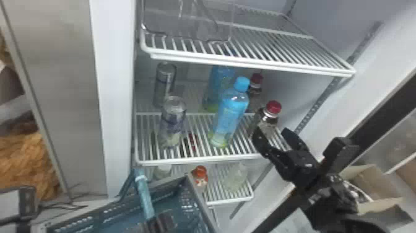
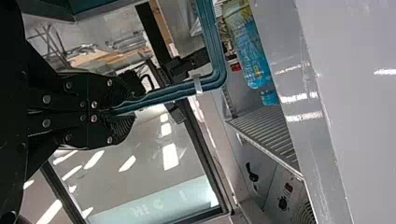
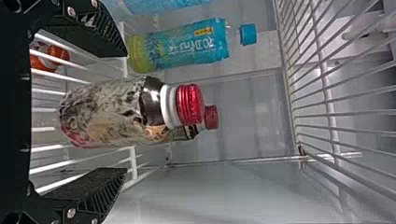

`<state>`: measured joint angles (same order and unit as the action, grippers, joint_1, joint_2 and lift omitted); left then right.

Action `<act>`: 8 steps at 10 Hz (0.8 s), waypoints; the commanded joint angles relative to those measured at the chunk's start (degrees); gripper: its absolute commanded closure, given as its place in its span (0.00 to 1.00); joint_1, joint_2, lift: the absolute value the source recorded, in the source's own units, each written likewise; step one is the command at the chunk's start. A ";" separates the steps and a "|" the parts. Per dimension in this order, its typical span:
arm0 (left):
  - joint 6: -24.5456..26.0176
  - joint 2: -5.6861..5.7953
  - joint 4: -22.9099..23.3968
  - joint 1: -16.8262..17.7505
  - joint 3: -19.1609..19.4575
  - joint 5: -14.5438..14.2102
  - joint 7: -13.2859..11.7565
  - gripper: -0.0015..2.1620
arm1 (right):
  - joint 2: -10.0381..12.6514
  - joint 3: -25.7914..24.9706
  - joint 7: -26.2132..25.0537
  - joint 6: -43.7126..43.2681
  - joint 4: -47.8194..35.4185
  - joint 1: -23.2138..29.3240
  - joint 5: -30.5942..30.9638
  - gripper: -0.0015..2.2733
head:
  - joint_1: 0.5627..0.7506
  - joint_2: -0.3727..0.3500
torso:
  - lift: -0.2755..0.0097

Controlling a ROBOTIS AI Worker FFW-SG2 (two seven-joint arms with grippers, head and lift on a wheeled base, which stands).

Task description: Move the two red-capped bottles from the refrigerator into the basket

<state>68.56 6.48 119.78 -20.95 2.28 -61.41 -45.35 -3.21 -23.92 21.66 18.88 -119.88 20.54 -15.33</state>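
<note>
My right gripper is at the front right of the middle shelf, open, its fingers at the near red-capped bottle. In the right wrist view that bottle stands between the spread fingers of my right gripper, not clasped. Behind it, partly hidden, is the second red-capped bottle, its cap just past the first. Low in the head view, my left gripper is at the handle of the teal basket. In the left wrist view, my left gripper is shut on the basket handle.
Two blue bottles stand left of the red-capped ones, with two cans farther left. A wire shelf with a clear bin lies above. An orange-capped bottle is below. The refrigerator's side wall rises on the right.
</note>
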 commanded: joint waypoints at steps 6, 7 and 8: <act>-0.36 0.02 -0.60 -0.14 -0.34 -1.21 0.09 0.55 | -1.71 1.07 -0.04 2.21 4.35 -4.65 0.47 0.38 | 0.70 0.03 | 0.97; -0.64 0.02 -0.60 -0.14 -0.45 -1.44 0.09 0.55 | -1.80 0.96 0.05 2.49 4.21 -4.51 0.36 0.50 | 0.70 0.03 | 0.97; -0.64 0.11 -0.60 -0.14 -0.45 -1.44 0.09 0.55 | -1.71 0.73 0.05 2.49 3.37 -3.95 0.25 0.56 | 0.70 0.03 | 0.97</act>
<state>67.95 6.52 119.18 -21.09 1.84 -62.81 -45.26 -4.97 -23.06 21.71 21.33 -116.04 16.32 -15.01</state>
